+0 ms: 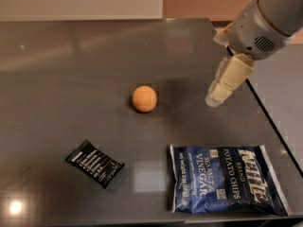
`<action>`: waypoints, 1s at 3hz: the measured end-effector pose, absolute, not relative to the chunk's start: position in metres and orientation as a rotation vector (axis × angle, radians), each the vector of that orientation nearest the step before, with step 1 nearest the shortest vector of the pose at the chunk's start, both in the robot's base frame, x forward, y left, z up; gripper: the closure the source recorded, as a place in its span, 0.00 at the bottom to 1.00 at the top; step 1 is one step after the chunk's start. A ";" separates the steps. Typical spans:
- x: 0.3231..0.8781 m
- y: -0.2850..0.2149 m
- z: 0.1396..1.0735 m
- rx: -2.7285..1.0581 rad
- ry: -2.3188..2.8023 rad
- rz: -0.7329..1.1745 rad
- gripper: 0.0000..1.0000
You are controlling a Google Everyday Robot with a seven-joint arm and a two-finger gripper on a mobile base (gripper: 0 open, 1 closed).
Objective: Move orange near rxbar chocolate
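Orange (144, 99) sits free on the tabletop (71, 79), approx. mid-table, nothing touching it. Round, matte, faintly dimpled skin; I judge it will roll if nudged off-centre. Target = rxbar chocolate (94, 163), lying flat toward lower left of view, well apart from the orange and diag. down-left of it. Thin black rect. wrapper w/ white lettering, crinkly film, skewed to the table edge. My gripper (215, 98) hangs to the right of the orange, apart from it, tip angled down-left, near the table's right edge. It carries nothing. Whether it is released or clenched: released, fully open. Step in hand, as I judge it: approach, pre-grasp; the move itself is not yet begun. Next move calls for: traverse left until centred over the orange, descend, close across its widest part w/o knocking it, then lift and carry down-left, setting it just beside the wrapper, not on it. Chip bag (227, 186), dark-blue glossy foil, puffy and flat-lying, sits below my gripper in the view, right of the carry path; prob. no obstacle. Table is dark, smooth, reflective w/ glare spots, so low friction is likely and the orange may drift on release. Arm housing (265, 22) grey, rounded, upper right.
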State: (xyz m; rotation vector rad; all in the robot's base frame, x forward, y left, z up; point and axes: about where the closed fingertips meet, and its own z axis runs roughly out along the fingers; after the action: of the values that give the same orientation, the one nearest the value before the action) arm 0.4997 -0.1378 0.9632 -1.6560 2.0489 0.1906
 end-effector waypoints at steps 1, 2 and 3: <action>0.507 -0.104 0.954 -1.664 1.976 0.225 0.00; 0.521 -0.072 0.936 -1.688 1.939 0.239 0.00; 0.537 -0.039 0.911 -1.745 1.926 0.269 0.00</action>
State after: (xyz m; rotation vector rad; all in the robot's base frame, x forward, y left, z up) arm 0.5369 -0.0390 0.9111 -1.7455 1.9259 0.2689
